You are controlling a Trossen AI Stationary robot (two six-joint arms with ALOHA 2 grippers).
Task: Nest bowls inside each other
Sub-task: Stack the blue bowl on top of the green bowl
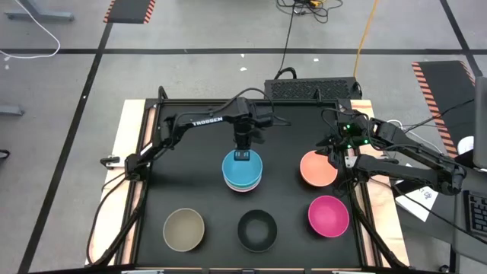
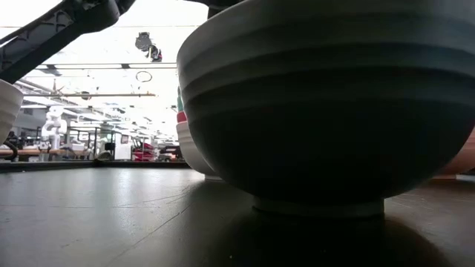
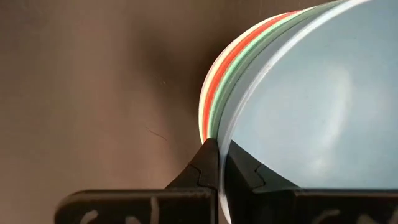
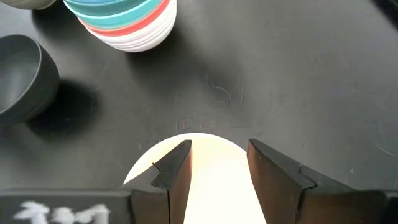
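Observation:
A stack of bowls (image 1: 243, 173) stands at the table's middle: white at the bottom, then red-pink and turquoise (image 4: 124, 14), with a blue bowl (image 3: 311, 106) on top. My left gripper (image 1: 242, 155) points down, shut on the blue bowl's far rim. An orange bowl (image 1: 316, 169) rests on its base to the right of the stack. My right gripper (image 4: 217, 155) hangs open over that bowl's right side, touching nothing that I can see. My left gripper pinches the blue bowl's rim (image 3: 219, 134) at its far side, one finger (image 3: 245, 167) inside the bowl and one (image 3: 202, 163) outside. The fingers come from above, pointing steeply down. The blue bowl sits in the turquoise bowl, top up.
Along the near edge stand a tan bowl (image 1: 184, 229), a black bowl (image 1: 256, 230) and a magenta bowl (image 1: 329, 215). The black bowl (image 2: 326, 111) fills most of the low view. Bare black table lies left of the stack (image 1: 183, 175).

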